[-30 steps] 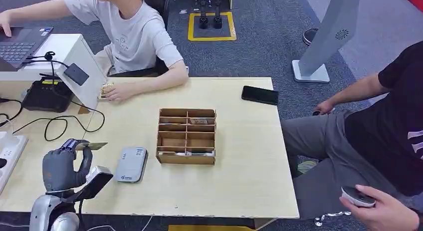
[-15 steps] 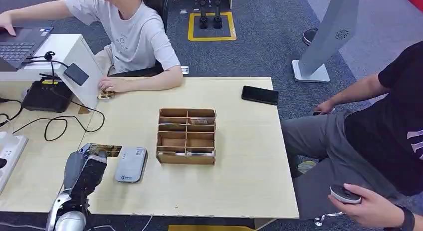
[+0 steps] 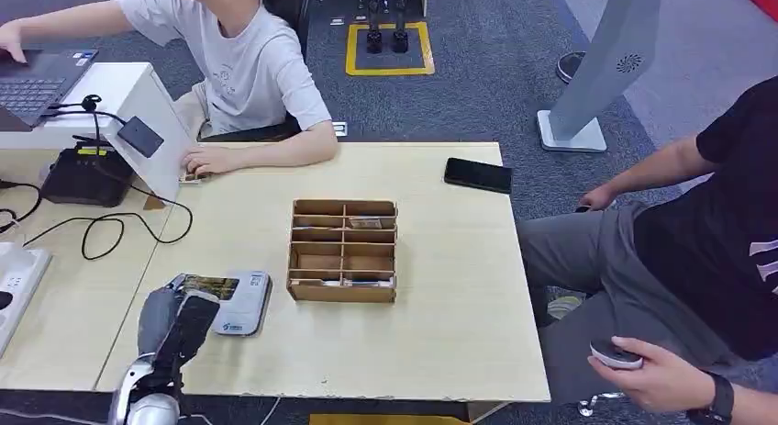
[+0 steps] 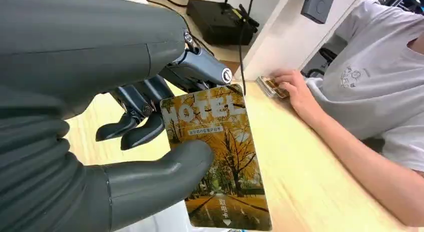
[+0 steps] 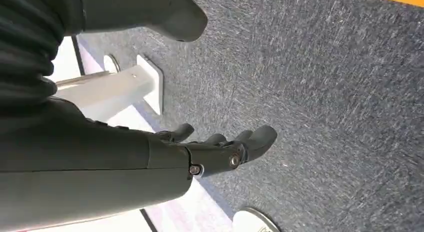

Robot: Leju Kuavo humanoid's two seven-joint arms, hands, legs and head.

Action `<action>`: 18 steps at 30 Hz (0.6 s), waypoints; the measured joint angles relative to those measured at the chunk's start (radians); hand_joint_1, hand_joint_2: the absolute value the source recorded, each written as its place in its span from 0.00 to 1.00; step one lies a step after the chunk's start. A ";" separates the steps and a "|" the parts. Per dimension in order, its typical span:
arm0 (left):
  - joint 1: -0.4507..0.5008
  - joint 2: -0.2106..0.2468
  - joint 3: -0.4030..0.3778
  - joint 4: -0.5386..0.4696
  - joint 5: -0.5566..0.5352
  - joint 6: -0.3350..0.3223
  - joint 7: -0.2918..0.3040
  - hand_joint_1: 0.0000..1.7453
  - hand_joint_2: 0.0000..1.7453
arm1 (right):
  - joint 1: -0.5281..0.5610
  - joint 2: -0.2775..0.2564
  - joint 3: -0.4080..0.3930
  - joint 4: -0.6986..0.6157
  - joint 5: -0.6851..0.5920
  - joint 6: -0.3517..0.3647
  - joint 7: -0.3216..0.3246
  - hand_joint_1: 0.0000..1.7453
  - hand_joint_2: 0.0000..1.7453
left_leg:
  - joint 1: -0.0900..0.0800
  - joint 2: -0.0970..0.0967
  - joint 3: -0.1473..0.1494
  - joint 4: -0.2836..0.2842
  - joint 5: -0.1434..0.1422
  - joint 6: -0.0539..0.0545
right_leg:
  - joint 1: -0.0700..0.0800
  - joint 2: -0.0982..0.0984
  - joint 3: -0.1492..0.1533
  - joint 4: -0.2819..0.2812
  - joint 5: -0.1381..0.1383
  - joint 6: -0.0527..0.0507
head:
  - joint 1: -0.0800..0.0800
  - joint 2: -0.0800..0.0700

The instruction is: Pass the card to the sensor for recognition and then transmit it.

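Note:
My left hand (image 3: 176, 317) pinches a hotel card (image 3: 210, 285) between thumb and fingers, holding it over the far left part of the grey card sensor (image 3: 244, 306) on the table. The left wrist view shows the card (image 4: 217, 152) face up, printed with autumn trees and the word HOTEL, with the thumb (image 4: 160, 176) pressed on it. A person in a white shirt (image 3: 248, 62) sits at the far left side with a hand (image 3: 206, 159) on a small stack of cards. My right hand (image 5: 220, 151) hangs over grey carpet, fingers apart, holding nothing.
A wooden compartment box (image 3: 343, 251) stands mid-table, right of the sensor. A black phone (image 3: 477, 174) lies near the far right corner. Cables and a black device (image 3: 87, 175) sit at the left. A second person (image 3: 697, 251) sits at the right holding a small device.
My left hand has turned and carried the card to the right, from left of the sensor to over its far left part. The seated person's hand has drawn slightly back to the card stack.

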State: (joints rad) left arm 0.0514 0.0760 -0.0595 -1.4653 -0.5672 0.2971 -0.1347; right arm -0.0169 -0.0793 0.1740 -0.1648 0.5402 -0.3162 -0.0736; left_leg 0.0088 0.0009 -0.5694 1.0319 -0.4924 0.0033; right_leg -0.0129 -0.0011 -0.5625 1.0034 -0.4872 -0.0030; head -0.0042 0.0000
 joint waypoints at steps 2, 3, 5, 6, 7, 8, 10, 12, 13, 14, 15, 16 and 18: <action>0.000 -0.006 -0.006 0.013 -0.020 0.016 0.000 1.00 1.00 | 0.000 0.002 0.000 0.000 0.001 0.000 0.000 0.00 1.00 | 0.000 0.000 0.000 0.000 0.000 0.000 | 0.000 0.000 0.000 0.000 0.000 0.000 | 0.000 0.000; 0.000 -0.010 -0.009 0.020 -0.034 0.026 0.000 1.00 1.00 | 0.000 0.002 0.000 0.000 0.002 0.000 0.000 0.00 1.00 | 0.000 0.000 0.000 0.000 0.000 0.000 | 0.000 0.000 0.000 0.000 0.000 0.000 | 0.000 0.000; 0.000 -0.014 -0.014 0.034 -0.053 0.045 0.000 1.00 1.00 | 0.000 0.002 0.000 0.000 0.003 0.000 0.000 0.00 1.00 | 0.000 0.000 0.000 0.000 0.000 0.000 | 0.000 0.000 0.000 0.000 0.000 0.000 | 0.000 0.000; -0.001 -0.016 -0.015 0.042 -0.061 0.055 0.000 1.00 1.00 | -0.001 0.002 0.000 0.000 0.003 0.000 0.000 0.00 1.00 | 0.000 0.000 0.000 0.000 0.000 0.000 | 0.000 0.000 0.000 0.000 0.000 0.000 | 0.000 0.000; -0.001 -0.018 -0.016 0.048 -0.064 0.060 0.000 1.00 1.00 | -0.001 0.002 0.000 0.000 0.004 0.001 -0.001 0.00 1.00 | 0.000 0.000 0.000 0.000 0.000 0.000 | 0.000 0.000 0.000 0.000 0.000 0.000 | 0.000 0.000; -0.002 -0.020 -0.016 0.053 -0.068 0.062 0.000 1.00 1.00 | -0.001 0.002 0.000 0.000 0.004 0.001 -0.001 0.00 1.00 | 0.000 0.000 0.000 0.000 0.000 0.000 | 0.000 0.000 0.000 0.000 0.000 0.000 | 0.000 0.000; -0.002 -0.022 -0.016 0.065 -0.069 0.064 0.000 1.00 1.00 | -0.001 0.003 0.000 0.000 0.004 0.001 -0.001 0.00 1.00 | 0.000 0.000 0.000 0.000 0.000 0.000 | 0.000 0.000 0.000 0.000 0.000 0.000 | 0.000 0.000; -0.002 -0.025 -0.016 0.074 -0.071 0.077 -0.003 1.00 1.00 | -0.001 0.003 0.000 0.000 0.003 0.001 -0.001 0.00 1.00 | 0.000 0.000 0.000 0.000 0.000 0.000 | 0.000 0.000 0.000 0.000 0.000 0.000 | 0.000 0.000; -0.002 -0.027 -0.016 0.081 -0.076 0.085 -0.007 1.00 1.00 | -0.001 0.003 0.000 0.000 0.002 0.001 -0.001 0.00 1.00 | 0.000 0.000 0.000 0.000 0.000 0.000 | 0.000 0.000 0.000 0.000 0.000 0.000 | 0.000 0.000; -0.002 -0.029 -0.016 0.086 -0.081 0.095 -0.010 1.00 1.00 | -0.001 0.003 0.000 0.000 0.002 0.001 -0.001 0.00 1.00 | 0.000 0.000 0.000 0.000 0.000 0.000 | 0.000 0.000 0.000 0.000 0.000 0.000 | 0.000 0.000; -0.003 -0.030 -0.016 0.091 -0.087 0.103 -0.011 1.00 1.00 | -0.001 0.003 0.000 0.000 0.002 0.002 -0.001 0.00 1.00 | 0.000 0.000 0.000 0.000 0.000 0.000 | 0.000 0.000 0.000 0.000 0.000 0.000 | 0.000 0.000; -0.003 -0.031 -0.016 0.095 -0.093 0.111 -0.013 1.00 1.00 | -0.001 0.004 0.000 0.000 0.003 0.002 0.000 0.00 1.00 | 0.000 0.000 0.000 0.000 0.000 0.000 | 0.000 0.000 0.000 0.000 0.000 0.000 | 0.000 0.000; -0.004 -0.034 -0.016 0.106 -0.112 0.132 -0.017 1.00 1.00 | -0.001 0.005 0.000 0.000 0.006 0.003 0.000 0.00 1.00 | 0.000 0.000 0.000 0.000 0.000 0.000 | 0.000 0.000 0.000 0.000 0.000 0.000 | 0.000 0.000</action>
State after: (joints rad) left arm 0.0473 0.0416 -0.0759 -1.3588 -0.6794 0.4292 -0.1515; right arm -0.0183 -0.0748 0.1740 -0.1648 0.5463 -0.3136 -0.0736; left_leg 0.0088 0.0009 -0.5694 1.0319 -0.4924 0.0033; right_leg -0.0129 -0.0011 -0.5625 1.0034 -0.4872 -0.0030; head -0.0042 0.0000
